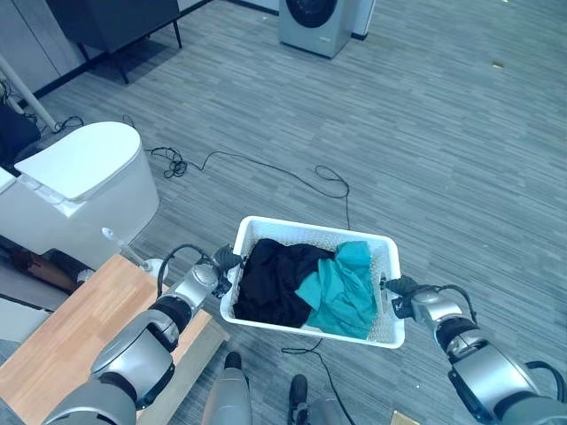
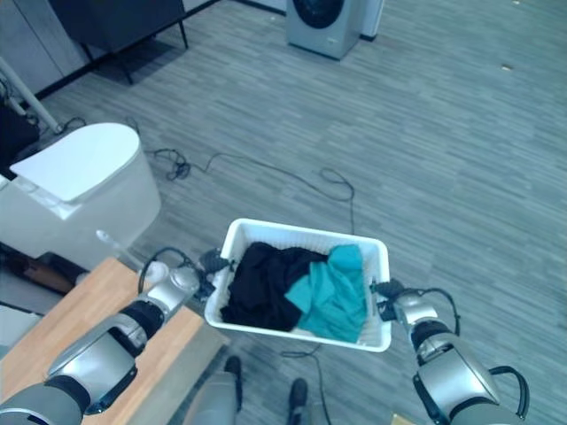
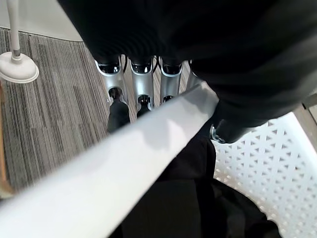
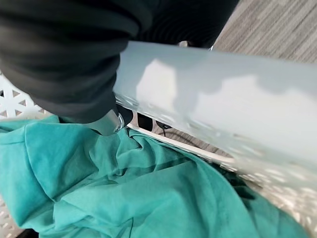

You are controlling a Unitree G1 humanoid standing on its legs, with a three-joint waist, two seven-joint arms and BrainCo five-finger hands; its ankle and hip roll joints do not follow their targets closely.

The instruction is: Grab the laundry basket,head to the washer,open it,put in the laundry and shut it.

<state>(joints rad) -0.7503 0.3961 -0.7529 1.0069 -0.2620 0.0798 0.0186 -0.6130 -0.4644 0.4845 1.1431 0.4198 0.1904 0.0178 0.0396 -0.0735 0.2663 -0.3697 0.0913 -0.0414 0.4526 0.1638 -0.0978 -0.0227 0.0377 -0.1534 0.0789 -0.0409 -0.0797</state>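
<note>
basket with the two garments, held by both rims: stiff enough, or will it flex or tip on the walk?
The white laundry basket is perforated thin plastic, so some rim flex seems likely. The load looks light: just a black garment and a teal garment, both floppy, likely to slump, not roll. The left hand and right hand grip opposite short rims, so tipping seems unlikely.

Laundry (image 1: 306, 285) in basket (image 1: 310, 228); washer (image 1: 316, 24) far ahead, table (image 1: 62, 336) left.

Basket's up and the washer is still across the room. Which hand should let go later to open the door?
Probably the right hand. The washer stands ahead, slightly right of the left hand. Both hands grip the laundry basket, so neither can release until it is set down.
</note>
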